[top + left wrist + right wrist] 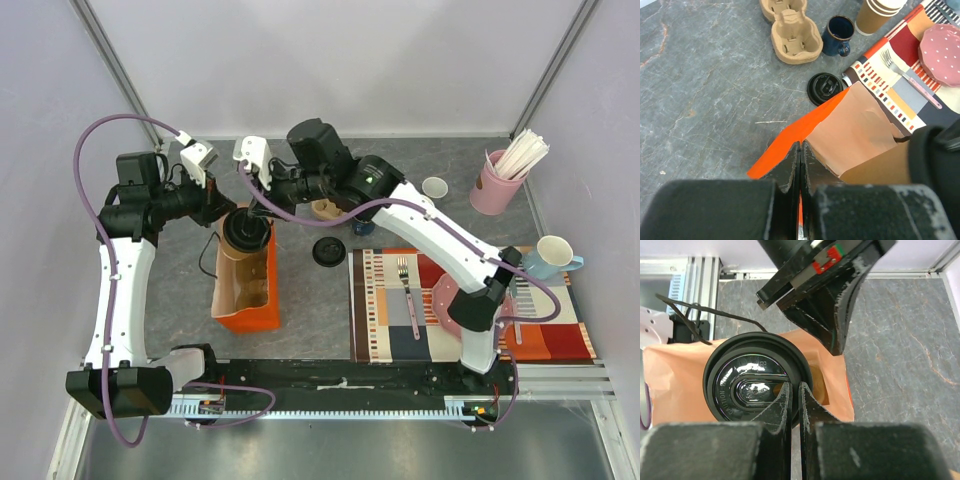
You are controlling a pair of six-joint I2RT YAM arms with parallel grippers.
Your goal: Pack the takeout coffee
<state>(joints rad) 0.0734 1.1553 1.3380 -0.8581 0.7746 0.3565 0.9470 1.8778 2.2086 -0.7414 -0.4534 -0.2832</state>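
The takeout coffee shows as its round black lid (pixel 246 232), sitting at the open mouth of the orange paper bag (pixel 247 290); the brown cup body shows partly under the lid. My right gripper (pixel 263 210) is shut on the lid's rim; in the right wrist view the fingertips of the gripper (pixel 795 388) pinch the edge of the lid (pixel 747 377) over the bag (pixel 675 385). My left gripper (pixel 220 208) is shut on the bag's upper edge; the left wrist view shows the gripper (pixel 800 148) clamping the orange wall of the bag (pixel 855 132).
A loose black lid (pixel 329 251) lies right of the bag. Behind it are a cardboard cup carrier (pixel 792 35), a dark blue mug (pixel 838 35) and stacked paper cups (pixel 880 15). A striped placemat (pixel 390 335) holds a fork (pixel 407 280). A pink straw cup (pixel 495 185) and a light blue mug (pixel 552 258) stand at the right.
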